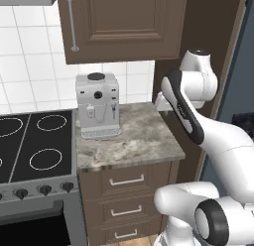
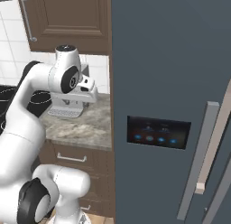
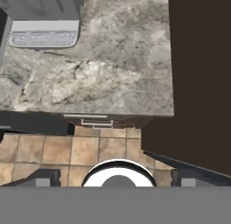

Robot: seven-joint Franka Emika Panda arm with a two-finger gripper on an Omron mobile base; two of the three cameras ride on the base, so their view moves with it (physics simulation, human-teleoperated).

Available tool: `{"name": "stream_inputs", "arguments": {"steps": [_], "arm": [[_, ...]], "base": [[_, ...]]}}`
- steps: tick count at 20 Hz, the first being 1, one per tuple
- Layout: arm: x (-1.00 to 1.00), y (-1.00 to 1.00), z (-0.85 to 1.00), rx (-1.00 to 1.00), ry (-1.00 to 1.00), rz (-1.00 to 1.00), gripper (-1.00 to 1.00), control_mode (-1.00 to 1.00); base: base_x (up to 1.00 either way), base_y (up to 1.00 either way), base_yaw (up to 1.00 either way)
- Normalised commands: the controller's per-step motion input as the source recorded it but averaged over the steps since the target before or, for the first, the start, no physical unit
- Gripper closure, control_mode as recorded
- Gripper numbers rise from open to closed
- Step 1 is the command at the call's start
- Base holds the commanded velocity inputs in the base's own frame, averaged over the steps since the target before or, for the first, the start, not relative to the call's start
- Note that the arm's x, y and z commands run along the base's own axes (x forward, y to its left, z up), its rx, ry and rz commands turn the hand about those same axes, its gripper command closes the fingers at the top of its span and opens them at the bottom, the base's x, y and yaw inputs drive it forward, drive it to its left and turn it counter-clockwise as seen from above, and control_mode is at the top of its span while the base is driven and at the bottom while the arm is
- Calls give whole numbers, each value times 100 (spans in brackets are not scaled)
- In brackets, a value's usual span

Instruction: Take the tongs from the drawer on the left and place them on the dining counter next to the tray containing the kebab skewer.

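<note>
The dark brown wooden drawer (image 1: 127,179) with a horizontal silver bar handle is seen at the lower centre of the left base view, topmost of a stack of three, its front flush with the two below. Its long axis and its handle run left to right across the frame. The same drawer front is seen at the lower left of the right base view (image 2: 74,157).

Above it, a small grey-beige marbled tabletop (image 1: 134,141) is bounded by a black cooktop (image 1: 34,146) on the left and a dark brown panel (image 1: 208,46) on the right. A silver coffee machine (image 1: 97,105) stands at the rear left of the tabletop; the front and right parts lie bare.

In the hand view, the gripper (image 3: 117,181) is seen above the tiled floor (image 3: 58,151), its jaws set wide apart with nothing between them.
</note>
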Motion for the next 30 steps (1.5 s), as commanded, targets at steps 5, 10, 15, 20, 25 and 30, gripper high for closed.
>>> {"name": "stream_inputs", "arguments": {"steps": [5, 10, 15, 20, 25, 30], "arm": [[0, 0, 0, 0, 0, 0, -100, 100], [0, 0, 0, 0, 0, 0, -100, 100], [0, 0, 0, 0, 0, 0, -100, 100], [0, 0, 0, 0, 0, 0, -100, 100], [0, 0, 0, 0, 0, 0, -100, 100], [0, 31, 0, 0, -2, 0, -100, -100]], "base": [[-43, 22, 0], [-36, 4, 0], [-77, 0, 0], [-73, 14, 0], [-8, 45, 0], [0, 9, 0]]}}
